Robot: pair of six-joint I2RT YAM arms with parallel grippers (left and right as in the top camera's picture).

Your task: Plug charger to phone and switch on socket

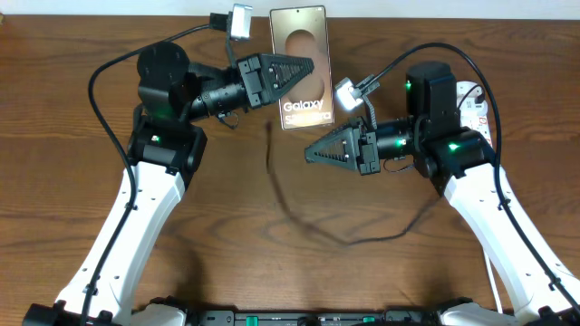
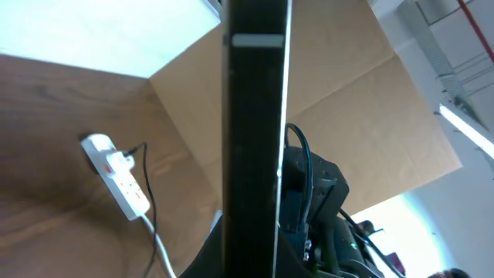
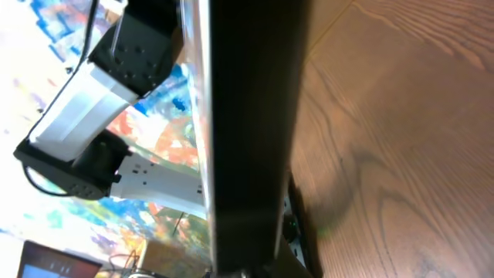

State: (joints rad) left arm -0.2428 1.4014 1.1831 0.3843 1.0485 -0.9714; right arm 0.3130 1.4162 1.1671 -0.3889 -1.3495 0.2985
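Left claw (image 1: 311, 64), fingers together, grips bronze-grey flat smartphone (image 1: 304, 27) at 12 o'clock above brown wooden worktop (image 1: 72, 181). Thin black charger cable (image 1: 270, 149) is trailed from below it twd 4 o'clock. Right claw (image 1: 308, 151) is likewise pressed together. White red-marked power strip (image 1: 478, 107) is seen at 3 o'clock.

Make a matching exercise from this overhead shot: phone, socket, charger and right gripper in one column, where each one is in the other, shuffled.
1 phone
2 socket
3 charger
4 right gripper

A trailing across the middle of the table
B far edge, centre
C just short of the phone's near end, pointing left
D far right, beside the right arm

Pairs: 1-B, 2-D, 3-A, 4-C
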